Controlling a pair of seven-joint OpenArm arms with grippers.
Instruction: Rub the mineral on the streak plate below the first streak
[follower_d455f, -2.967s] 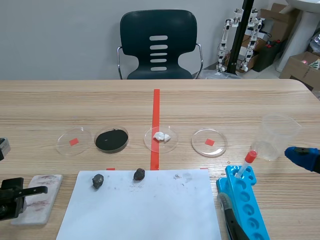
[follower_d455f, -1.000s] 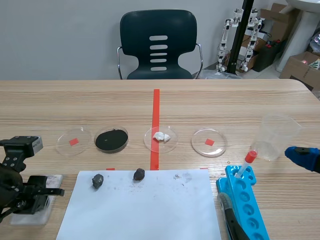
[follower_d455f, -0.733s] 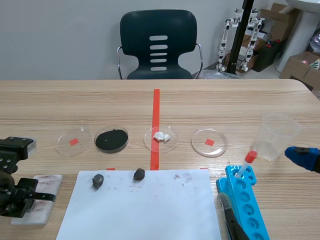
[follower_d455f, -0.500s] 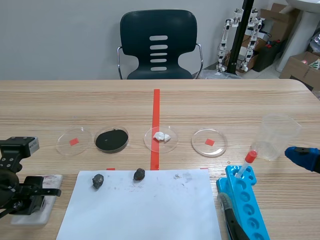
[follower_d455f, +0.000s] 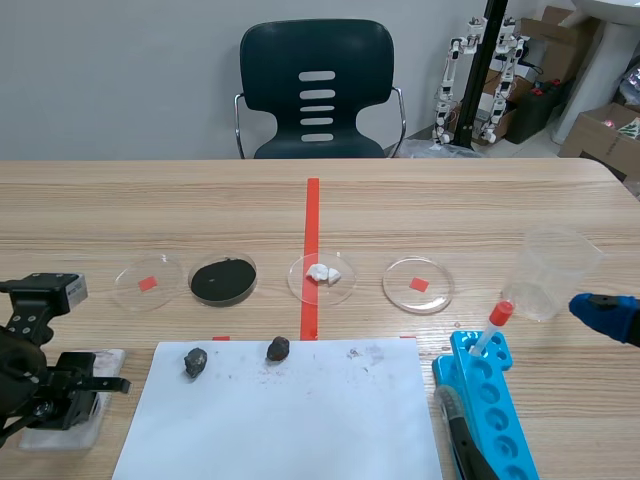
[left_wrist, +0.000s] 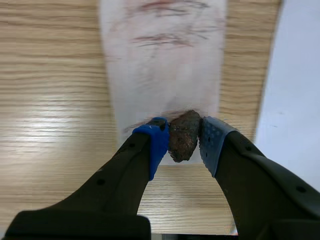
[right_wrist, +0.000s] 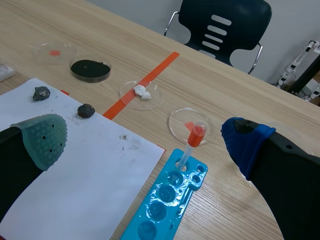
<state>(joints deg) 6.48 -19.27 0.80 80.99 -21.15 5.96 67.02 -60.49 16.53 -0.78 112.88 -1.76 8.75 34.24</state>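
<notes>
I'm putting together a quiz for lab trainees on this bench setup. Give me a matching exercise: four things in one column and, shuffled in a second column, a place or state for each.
Things
1. rough brown mineral lump
2. white rectangular streak plate
3. clear round dish of black powder
4. blue plastic tube rack

Places or states
A. right of the white paper sheet, holding a red-capped tube
B. bearing reddish-brown streaks
C. clamped between the jaws of the left gripper
D. beyond the paper, left of the red tape line

Pairs: 1-C, 2-B, 3-D, 4-A
</notes>
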